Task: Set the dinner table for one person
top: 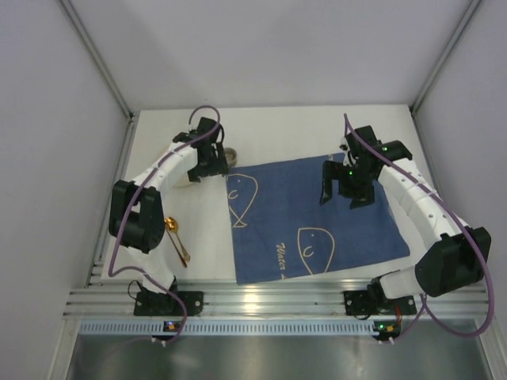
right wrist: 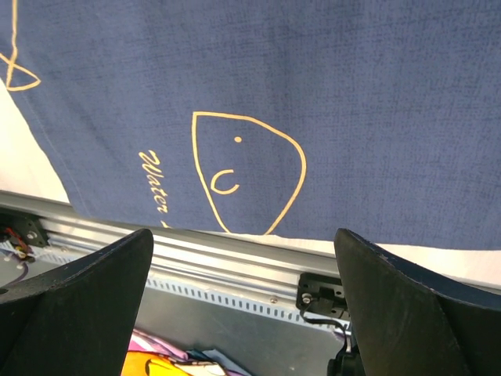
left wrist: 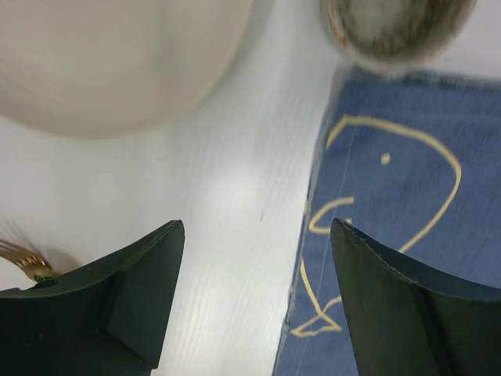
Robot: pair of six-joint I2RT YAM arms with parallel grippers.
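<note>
The white dinner table point(top: 277, 127) carries a blue whale placemat point(top: 317, 218) at centre right. A white round dish point(top: 184, 179) lies at the back left, partly hidden under my left arm; it is blurred in the left wrist view point(left wrist: 109, 63). A small brown-rimmed cup point(top: 230, 154) stands at the placemat's far left corner and also shows in the left wrist view point(left wrist: 395, 27). Gold cutlery point(top: 176, 236) lies at the left. My left gripper point(top: 210, 170) is open and empty point(left wrist: 257, 227) over bare table beside the placemat's edge point(left wrist: 407, 196). My right gripper point(top: 344, 195) is open and empty above the placemat point(right wrist: 243, 235).
A metal rail point(top: 277, 299) runs along the table's near edge, with both arm bases on it; it shows in the right wrist view point(right wrist: 235, 251). Grey walls close in the left, right and back. A gold fork tip point(left wrist: 22, 255) shows near the left finger.
</note>
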